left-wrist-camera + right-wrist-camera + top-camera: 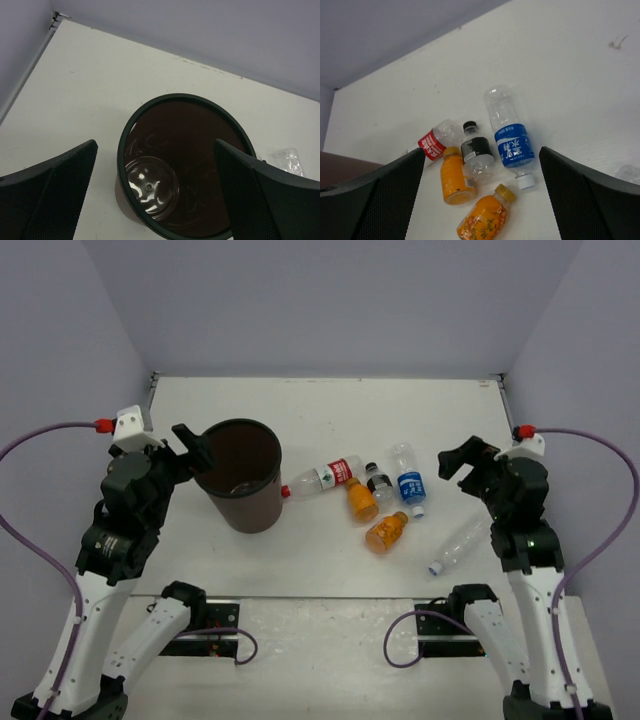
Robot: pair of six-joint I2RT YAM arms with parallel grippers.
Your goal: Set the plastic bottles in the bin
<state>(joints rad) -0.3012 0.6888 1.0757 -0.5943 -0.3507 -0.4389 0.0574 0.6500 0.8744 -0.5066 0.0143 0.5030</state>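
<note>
Left gripper, gaping and empty, overlaps the bin rim near the counter left edge. Right gripper, spread wide, holds nothing. The plain clear bottle is faint beside its arm. Five bottles lie mid-counter, with open surface toward the far edge.

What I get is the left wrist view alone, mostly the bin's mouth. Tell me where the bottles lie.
Observer: They lie on the table to the right of the bin, mostly clustered. The plain clear bottle lies apart, farthest right.
Operator: Name the one closest to the bin.
Observer: The red-labelled bottle. It is on its side with its cap end pointing at the bin's wall. I cannot tell whether they touch.
Operator: Report the right gripper.
Observer: The right gripper hangs open and empty above the table, just right of the blue-labelled bottle.
</note>
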